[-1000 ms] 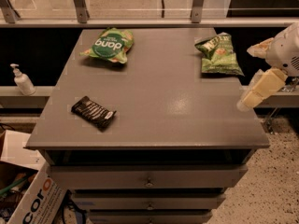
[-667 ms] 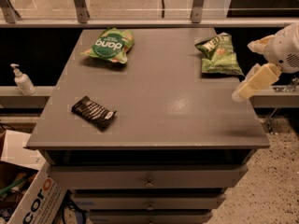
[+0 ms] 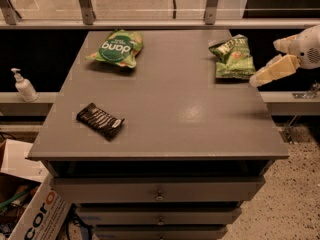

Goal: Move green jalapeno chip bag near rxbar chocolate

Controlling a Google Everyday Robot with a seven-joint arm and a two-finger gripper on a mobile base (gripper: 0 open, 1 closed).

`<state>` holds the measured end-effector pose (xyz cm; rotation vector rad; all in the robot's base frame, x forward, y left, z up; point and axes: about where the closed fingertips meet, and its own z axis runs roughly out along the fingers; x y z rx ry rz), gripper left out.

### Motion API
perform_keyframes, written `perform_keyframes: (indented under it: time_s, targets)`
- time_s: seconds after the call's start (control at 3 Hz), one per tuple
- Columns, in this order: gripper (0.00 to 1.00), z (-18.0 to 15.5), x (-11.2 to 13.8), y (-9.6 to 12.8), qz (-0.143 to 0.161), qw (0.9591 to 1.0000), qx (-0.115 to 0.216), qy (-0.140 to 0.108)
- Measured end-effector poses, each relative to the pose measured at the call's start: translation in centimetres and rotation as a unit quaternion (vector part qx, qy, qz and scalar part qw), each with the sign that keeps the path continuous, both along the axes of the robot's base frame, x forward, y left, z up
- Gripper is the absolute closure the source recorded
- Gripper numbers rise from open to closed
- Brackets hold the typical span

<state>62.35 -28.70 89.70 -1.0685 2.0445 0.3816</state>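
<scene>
On my feed the flat grey top surface (image 3: 200,124) of a drawer cabinet fills the middle, matte with a soft glare patch right of its centre. Under its front edge sit stacked grey drawers with small knobs (image 3: 159,190). Beyond the surface's far edge runs a pale ledge with slanted metal posts (image 3: 86,3) standing on it. Off the surface's left edge, lower down, a white pump bottle (image 3: 23,86) stands upright on a shelf. Below the surface's front left corner there is a white cardboard box with orange lettering (image 3: 37,215), and below its right side I see speckled floor (image 3: 295,194).

The crinkled light-green foil chip bag with yellowish lettering (image 3: 232,57) lies flat by the surface's far right corner, close to the right edge, its top seam creased and its foil catching some light. The small flat bar in a dark brown-black wrapper with white lettering (image 3: 100,120) lies on the surface's near left part, set at an angle, well apart from that bag. A darker green chip bag with a white logo (image 3: 116,48) lies at the surface's far left part.

The white-and-cream gripper (image 3: 265,62) hangs just off the surface's right edge, beside the light-green bag but not touching it. Its cream fingers (image 3: 274,70) are spread apart with nothing between them.
</scene>
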Motion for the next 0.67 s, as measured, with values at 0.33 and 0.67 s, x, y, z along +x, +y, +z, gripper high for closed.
perform_keyframes:
  time_s: [0.33, 0.67]
  targets:
    - [0.0, -0.5, 3.0, -0.1, -0.008, 0.9983, 0.057, -0.003]
    - [0.0, -1.0, 5.1, 1.2, -0.016, 0.9966, 0.081, -0.006]
